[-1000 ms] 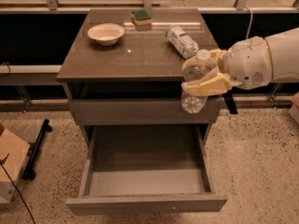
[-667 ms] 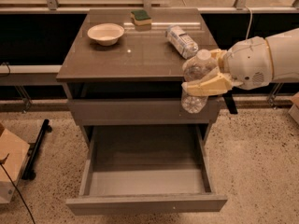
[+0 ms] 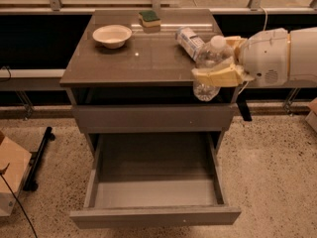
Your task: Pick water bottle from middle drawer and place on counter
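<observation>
The gripper (image 3: 214, 66) is clamped on the water bottle (image 3: 209, 55), holding it tilted at the counter's (image 3: 138, 63) front right corner, with the bottle's base hanging just past the counter edge and its white cap above the top. On the counter sit a white bowl (image 3: 112, 35) at back left, a green sponge (image 3: 149, 18) at back centre and a labelled bottle (image 3: 189, 40) lying at right. Below the counter, the middle drawer (image 3: 156, 216) stands pulled out beneath a shut drawer front (image 3: 153, 118).
</observation>
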Robot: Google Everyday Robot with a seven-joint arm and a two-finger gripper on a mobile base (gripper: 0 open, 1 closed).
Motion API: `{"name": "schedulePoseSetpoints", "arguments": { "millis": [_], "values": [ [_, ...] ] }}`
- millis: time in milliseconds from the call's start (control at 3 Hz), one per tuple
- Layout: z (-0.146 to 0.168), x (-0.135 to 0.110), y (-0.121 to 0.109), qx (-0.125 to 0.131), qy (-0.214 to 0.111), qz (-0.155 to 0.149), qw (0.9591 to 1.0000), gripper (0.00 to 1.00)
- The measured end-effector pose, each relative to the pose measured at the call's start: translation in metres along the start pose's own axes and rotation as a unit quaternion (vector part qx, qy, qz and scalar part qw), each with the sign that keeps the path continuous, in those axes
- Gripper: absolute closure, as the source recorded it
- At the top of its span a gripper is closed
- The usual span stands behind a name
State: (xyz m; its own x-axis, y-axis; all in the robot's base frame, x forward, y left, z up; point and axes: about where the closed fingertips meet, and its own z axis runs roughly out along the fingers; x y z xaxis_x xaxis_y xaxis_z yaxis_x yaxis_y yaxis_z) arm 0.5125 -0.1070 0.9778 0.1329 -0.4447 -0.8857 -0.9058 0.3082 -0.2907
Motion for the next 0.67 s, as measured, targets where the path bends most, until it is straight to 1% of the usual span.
{"name": "schedulePoseSetpoints", "arguments": {
  "millis": [333,667],
  "values": [
    [0.006,-0.012,-0.028,0.061,-0.007,-0.042,0.9972,1.0],
    [0.02,-0.013,-0.063,0.11,-0.017,-0.075,0.9909,1.0]
  ]
}}
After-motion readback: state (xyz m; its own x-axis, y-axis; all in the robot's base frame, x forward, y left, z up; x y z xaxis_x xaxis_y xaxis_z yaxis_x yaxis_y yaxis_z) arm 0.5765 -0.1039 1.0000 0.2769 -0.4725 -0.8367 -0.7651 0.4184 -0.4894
